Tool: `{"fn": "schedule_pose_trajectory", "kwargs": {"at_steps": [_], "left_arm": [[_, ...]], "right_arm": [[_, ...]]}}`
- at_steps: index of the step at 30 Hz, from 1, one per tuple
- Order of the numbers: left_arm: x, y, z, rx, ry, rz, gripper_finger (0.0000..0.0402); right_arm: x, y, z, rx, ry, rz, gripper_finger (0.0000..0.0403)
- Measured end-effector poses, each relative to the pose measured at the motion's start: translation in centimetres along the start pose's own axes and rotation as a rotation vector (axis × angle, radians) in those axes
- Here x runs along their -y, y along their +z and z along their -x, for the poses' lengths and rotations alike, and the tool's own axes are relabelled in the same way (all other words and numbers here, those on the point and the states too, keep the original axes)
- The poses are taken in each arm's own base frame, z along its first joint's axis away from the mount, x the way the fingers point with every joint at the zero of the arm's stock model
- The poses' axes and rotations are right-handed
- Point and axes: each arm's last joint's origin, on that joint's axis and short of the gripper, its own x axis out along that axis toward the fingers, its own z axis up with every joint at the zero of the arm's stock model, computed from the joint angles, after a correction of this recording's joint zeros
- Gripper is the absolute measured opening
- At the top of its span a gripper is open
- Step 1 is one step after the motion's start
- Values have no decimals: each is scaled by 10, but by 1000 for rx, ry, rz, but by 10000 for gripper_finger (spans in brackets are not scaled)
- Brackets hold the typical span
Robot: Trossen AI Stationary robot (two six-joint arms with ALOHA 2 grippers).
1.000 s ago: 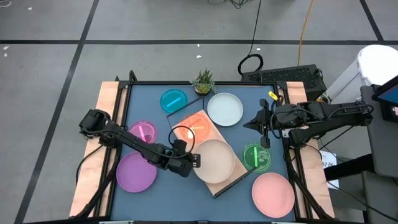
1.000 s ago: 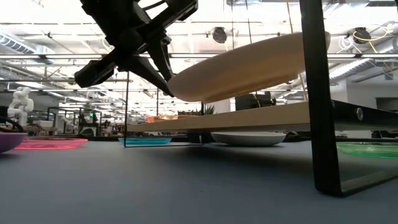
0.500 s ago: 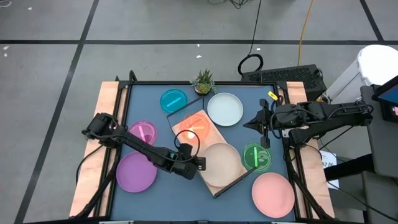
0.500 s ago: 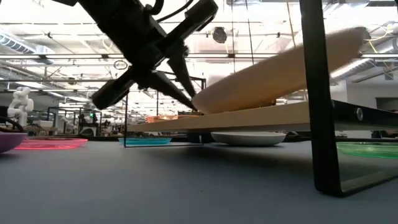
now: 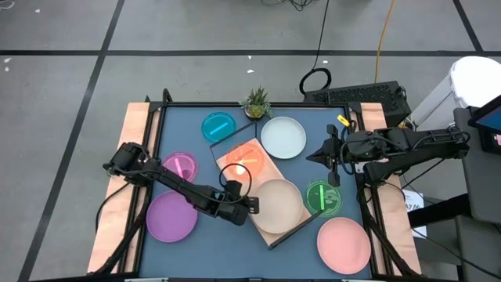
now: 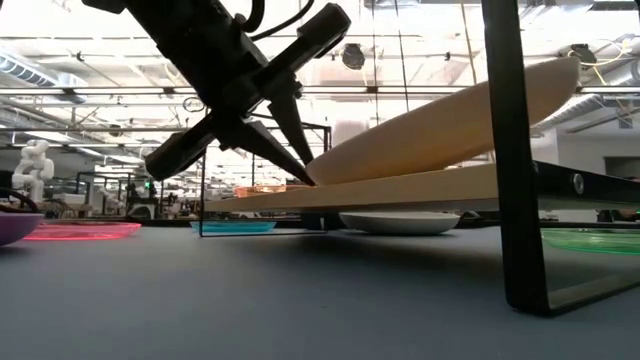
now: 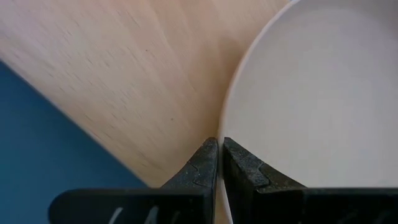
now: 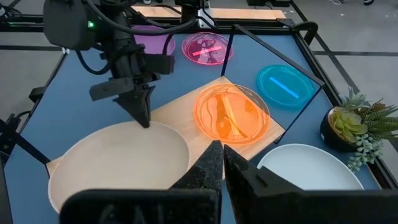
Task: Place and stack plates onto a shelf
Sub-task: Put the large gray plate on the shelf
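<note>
My left end effector [image 5: 249,205] is pinching the near rim of the cream plate [image 5: 278,205], its two fingers [image 7: 208,163] pressed almost together with the thin rim between them. In the low view the plate is tilted: the rim I hold is down at the board of the shelf [image 6: 400,187], while the far rim rides high, so the plate is not yet flat.

From my grip the plate lies straight ahead, away from my wrist and toward the right arm's side, covering the half of the shelf nearer the front of the surface. On the other half sits the orange plate [image 5: 244,163], just beside the cream one and apart from it, as far as I can judge.

What the coming move turns on, I think, is that tilt: the far rim must come down along the line of my fingers before I let go, or the plate may slide.

My right end effector [image 5: 329,160] waits with fingers pressed together at the right edge of the surface, near the green plate [image 5: 322,197] and holding nothing. The left is the nearer arm.
</note>
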Motion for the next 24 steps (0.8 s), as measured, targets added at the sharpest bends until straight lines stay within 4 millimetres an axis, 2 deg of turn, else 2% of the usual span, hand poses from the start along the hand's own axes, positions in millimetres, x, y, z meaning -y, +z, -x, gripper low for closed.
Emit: {"fn": "schedule_pose_trajectory", "kwargs": {"at_steps": [19,24], "left_arm": [[2,0,0,-3,-23,-20,24],[3,0,0,-3,-25,-16,72]], "right_arm": [[0,0,0,0,0,1,0],[0,0,0,0,0,1,0]]}}
